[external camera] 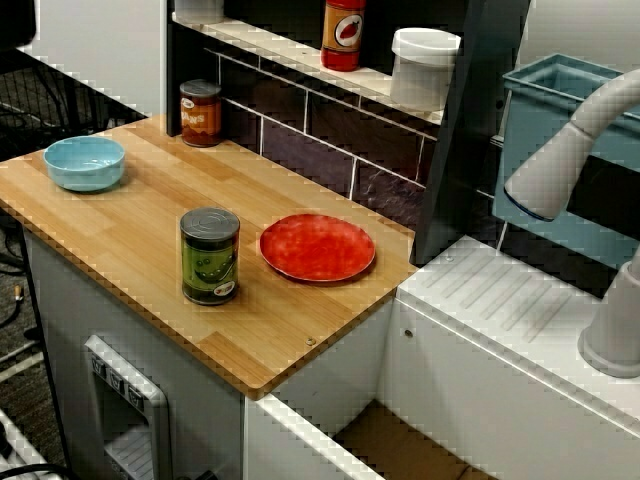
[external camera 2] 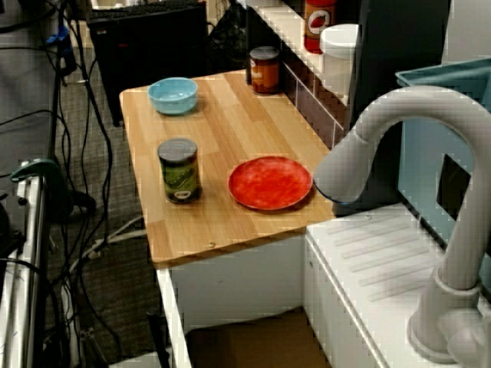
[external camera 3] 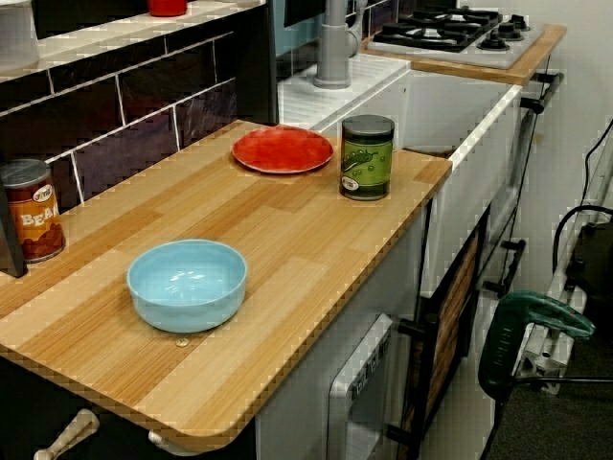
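On the counter [external camera: 120, 235]: 1 green can [external camera: 210, 256], 1 red plate [external camera: 317, 247], 1 blue bowl [external camera: 84, 162], 1 bean can [external camera: 200, 113]. The gripper is out of frame; cannot tell how its jaws stand.

front, high: near, faces wall [external camera: 330, 140] | faucet [external camera 2: 406, 115] end: along countertop [external camera 2: 222, 138] | bowl [external camera 3: 187, 283] end: opposite | shared: countertop

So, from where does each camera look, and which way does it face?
Front view: high before the wooden counter, facing down toward the tiled wall; no arm or tool shows.
Sink-end view: above the faucet, facing along the counter toward the blue bowl; no arm or tool.
Bowl-end view: above the bowl, facing the other way toward the stove; no arm or tool.
All three share the green can and red plate.
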Action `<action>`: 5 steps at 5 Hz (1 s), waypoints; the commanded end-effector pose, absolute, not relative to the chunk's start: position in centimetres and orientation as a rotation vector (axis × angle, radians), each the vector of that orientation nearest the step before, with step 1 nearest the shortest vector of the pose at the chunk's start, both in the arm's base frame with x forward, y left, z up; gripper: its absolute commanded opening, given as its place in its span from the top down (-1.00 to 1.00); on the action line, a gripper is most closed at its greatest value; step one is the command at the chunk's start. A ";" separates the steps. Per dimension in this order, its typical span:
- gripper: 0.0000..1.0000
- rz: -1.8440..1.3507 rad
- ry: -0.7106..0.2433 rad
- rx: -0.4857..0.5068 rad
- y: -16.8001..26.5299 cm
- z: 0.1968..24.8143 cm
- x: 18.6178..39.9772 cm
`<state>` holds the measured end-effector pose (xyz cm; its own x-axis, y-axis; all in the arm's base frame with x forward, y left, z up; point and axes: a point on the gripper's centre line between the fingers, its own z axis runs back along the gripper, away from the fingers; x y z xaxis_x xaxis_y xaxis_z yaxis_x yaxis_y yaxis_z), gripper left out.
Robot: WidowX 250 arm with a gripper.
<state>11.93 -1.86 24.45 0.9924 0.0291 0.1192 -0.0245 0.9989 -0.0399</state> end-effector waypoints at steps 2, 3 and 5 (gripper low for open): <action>-1.00 0.146 -0.191 0.159 -2.7 23.1 14.0; -1.00 0.147 -0.146 0.157 -3.2 21.9 16.1; -1.00 0.161 -0.086 0.147 -3.6 19.0 18.7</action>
